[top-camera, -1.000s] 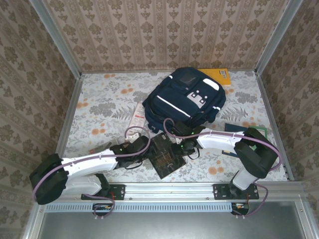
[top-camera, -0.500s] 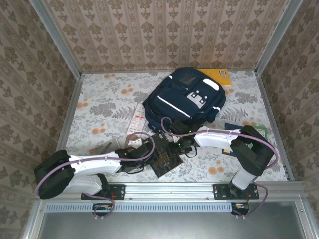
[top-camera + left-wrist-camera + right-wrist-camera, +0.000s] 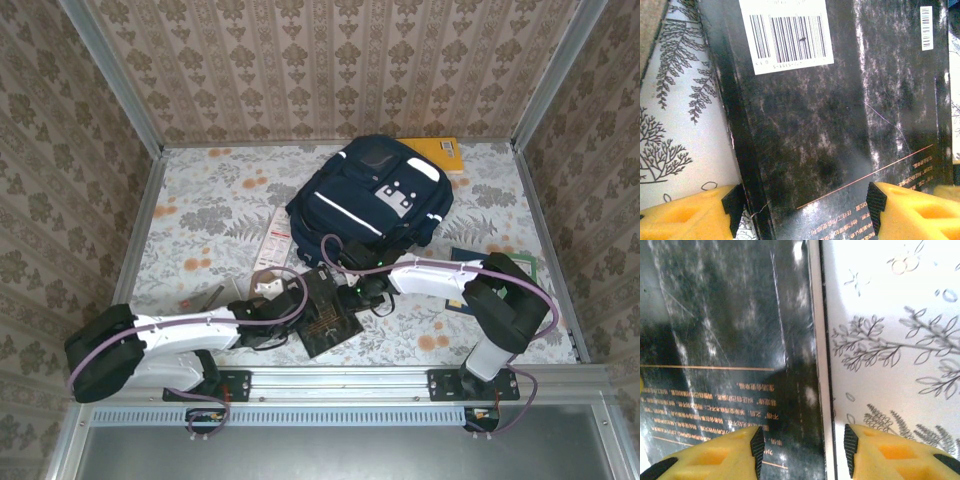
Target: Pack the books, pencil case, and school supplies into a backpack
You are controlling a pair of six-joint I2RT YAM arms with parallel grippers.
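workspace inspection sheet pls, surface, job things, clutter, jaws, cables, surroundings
surface: floral cloth, lying flat
job's things: backpack back centre; orange book behind it; white packet to its left; black book near the front; dark blue book partly under the right arm
clutter: small grey object and a small white piece near the left arm
grippers: left jaws open above the black book's cover; right jaws open, straddling its edge
cables: purple cables loop off both arms near the black book
surroundings: patterned walls, metal frame
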